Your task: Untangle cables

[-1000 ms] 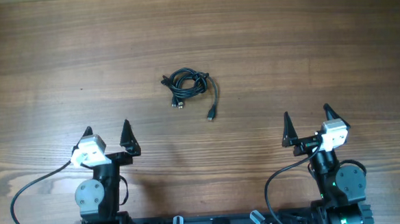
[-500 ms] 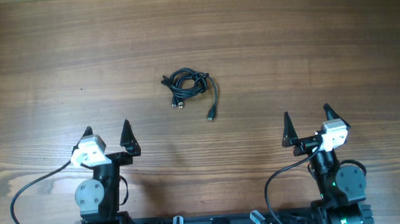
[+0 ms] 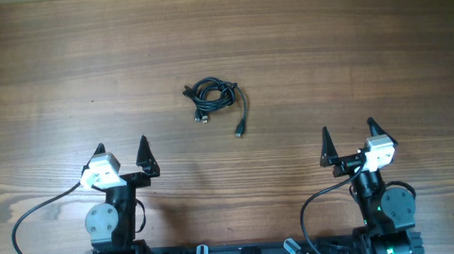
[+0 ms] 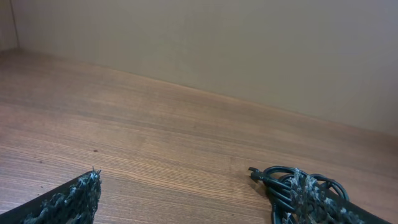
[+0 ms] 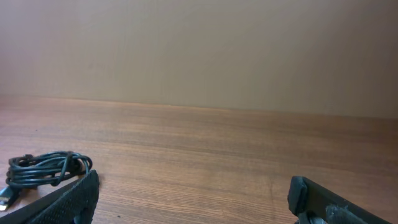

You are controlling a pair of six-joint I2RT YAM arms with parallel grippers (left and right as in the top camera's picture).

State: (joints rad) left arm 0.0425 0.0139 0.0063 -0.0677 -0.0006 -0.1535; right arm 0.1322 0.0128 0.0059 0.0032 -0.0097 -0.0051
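The cables lie as a small knotted black bundle on the wooden table, one loose end with a plug trailing toward the near side. In the left wrist view the cables show behind my right fingertip. The right wrist view has the cables at the far left. My left gripper stands open near the front left, well short of the bundle. Open too, my right gripper waits at the front right. Neither holds anything.
A plain wall rises behind the table's far edge. Thin black wires run from each gripper's wrist camera down to the near edge of the overhead view. Bare wooden tabletop surrounds the bundle.
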